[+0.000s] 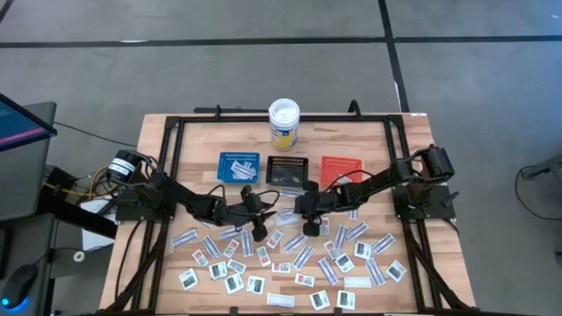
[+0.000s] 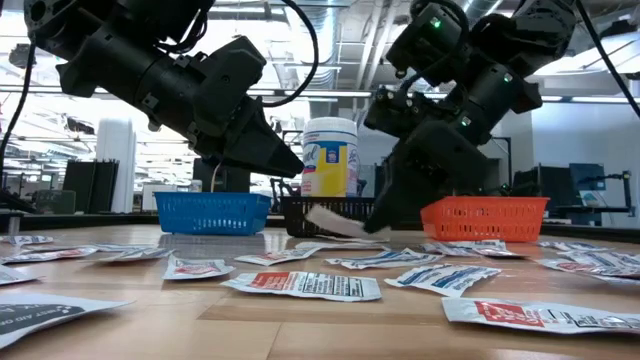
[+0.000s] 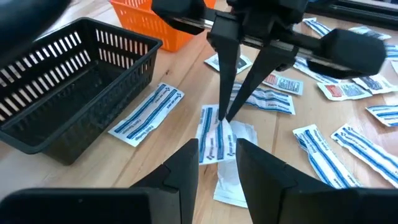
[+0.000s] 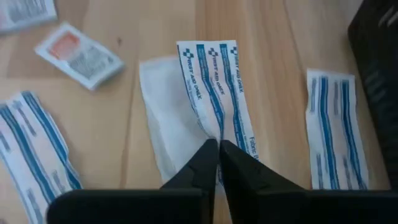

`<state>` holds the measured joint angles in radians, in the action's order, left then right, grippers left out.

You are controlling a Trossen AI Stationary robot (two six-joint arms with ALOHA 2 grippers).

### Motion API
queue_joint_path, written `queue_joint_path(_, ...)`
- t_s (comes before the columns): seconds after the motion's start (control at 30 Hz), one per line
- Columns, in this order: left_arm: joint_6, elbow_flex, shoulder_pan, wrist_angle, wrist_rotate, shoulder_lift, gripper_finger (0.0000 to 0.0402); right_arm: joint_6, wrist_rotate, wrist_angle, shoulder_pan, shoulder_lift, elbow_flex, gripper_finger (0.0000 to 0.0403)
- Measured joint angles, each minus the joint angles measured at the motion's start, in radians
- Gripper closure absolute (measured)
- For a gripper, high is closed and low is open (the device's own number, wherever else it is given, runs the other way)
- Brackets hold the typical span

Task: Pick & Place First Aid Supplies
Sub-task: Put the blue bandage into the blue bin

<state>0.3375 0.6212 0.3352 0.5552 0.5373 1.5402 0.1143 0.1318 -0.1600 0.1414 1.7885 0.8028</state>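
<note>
Pinching a blue-striped packet (image 4: 219, 87) at its near end, the right pincer (image 4: 219, 149) sits pressed together.

Trays (image 1: 239, 165): you have three — blue, black, orange.
Tub (image 1: 284, 123): one.
Packets (image 1: 303, 256): dozens, beyond your exact counting.
Arms: two.

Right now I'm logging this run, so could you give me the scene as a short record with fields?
right gripper: shut on a blue-striped strip packet, near the black tray
left gripper: open, hovering near the same packet
packets: many, scattered flat on the table's near half
table: wooden
trays: blue tray, black, orange tray in a row
tub: upright behind the trays
</note>
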Motion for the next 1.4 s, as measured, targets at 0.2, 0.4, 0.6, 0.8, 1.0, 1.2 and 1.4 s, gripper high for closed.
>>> queue_joint_path(0.2, -0.14, 0.0, 0.019, 0.003, -0.002, 0.0, 0.029, 0.048, -0.003, -0.084, 0.002, 0.0, 0.0, 0.04)
queue_joint_path(0.4, -0.248, 0.0, 0.033, 0.003, -0.001, 0.0, 0.0266, 0.078, -0.004, -0.085, 0.001, -0.001, 0.0, 0.0399)
queue_joint_path(0.6, -0.318, 0.0, 0.033, 0.004, 0.0, 0.006, 0.0246, 0.092, -0.004, -0.112, 0.002, -0.001, 0.0, 0.0401)
queue_joint_path(0.8, -0.334, 0.0, 0.022, 0.009, 0.004, 0.042, 0.0255, 0.1, -0.044, -0.194, 0.001, -0.002, 0.002, 0.0402)
queue_joint_path(1.0, -0.334, 0.0, 0.023, 0.016, 0.016, 0.045, 0.0302, 0.097, -0.08, -0.196, 0.002, -0.002, 0.002, 0.0402)
queue_joint_path(1.2, -0.334, 0.0, 0.024, 0.022, 0.012, 0.045, 0.0385, 0.097, -0.08, -0.193, 0.001, -0.002, 0.002, 0.0377)
queue_joint_path(1.4, -0.33, 0.0, 0.027, 0.021, -0.007, 0.045, 0.0394, 0.097, 0.001, -0.158, 0.002, -0.003, 0.002, 0.0327)
